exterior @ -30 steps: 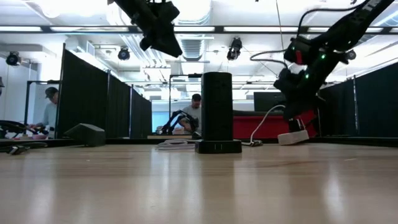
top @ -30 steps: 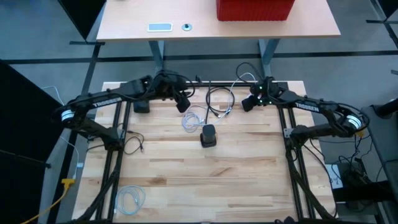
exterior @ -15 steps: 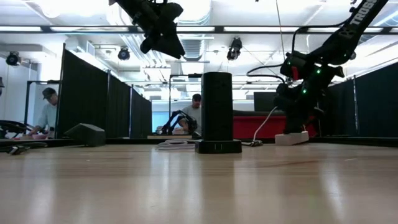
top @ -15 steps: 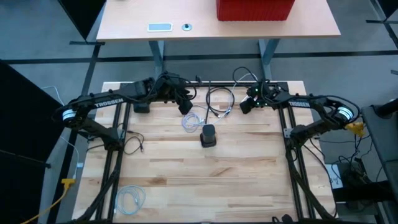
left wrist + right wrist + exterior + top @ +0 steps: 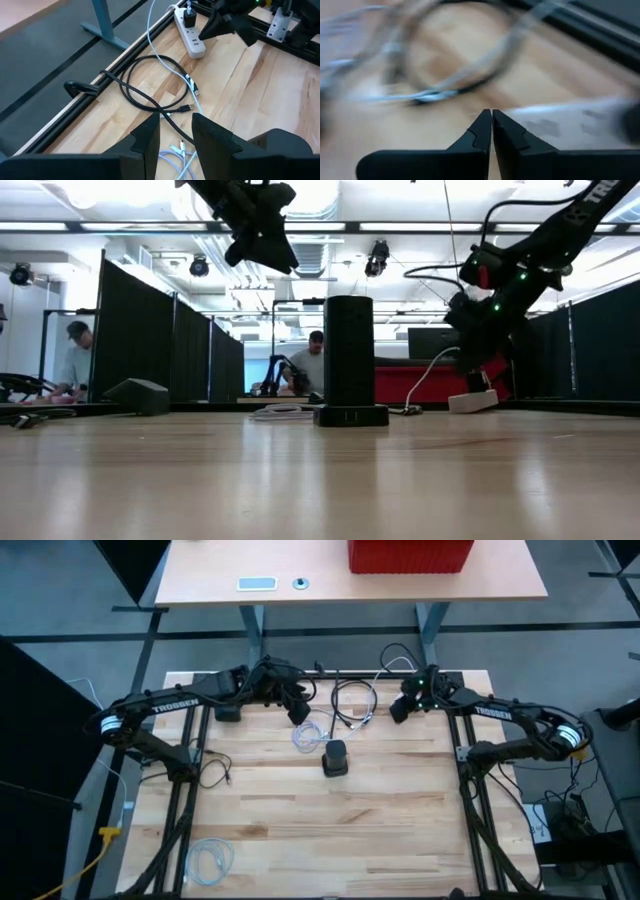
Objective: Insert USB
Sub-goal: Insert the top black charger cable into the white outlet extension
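Both arms read "TROSSEN". The black charging tower [image 5: 335,757] stands upright. Beyond it, the left gripper [image 5: 176,131] hangs parted and empty; the right gripper [image 5: 491,125] is clenched on nothing.

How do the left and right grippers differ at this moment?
The left gripper stands open, with a gap between its fingers, to the left of the black cable loop. The right gripper is shut, fingers touching, near the white power strip. Neither holds anything; both hang over the table's far part.

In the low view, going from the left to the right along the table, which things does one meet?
Small dark box → white cable coil → tall black charging tower → white power strip.
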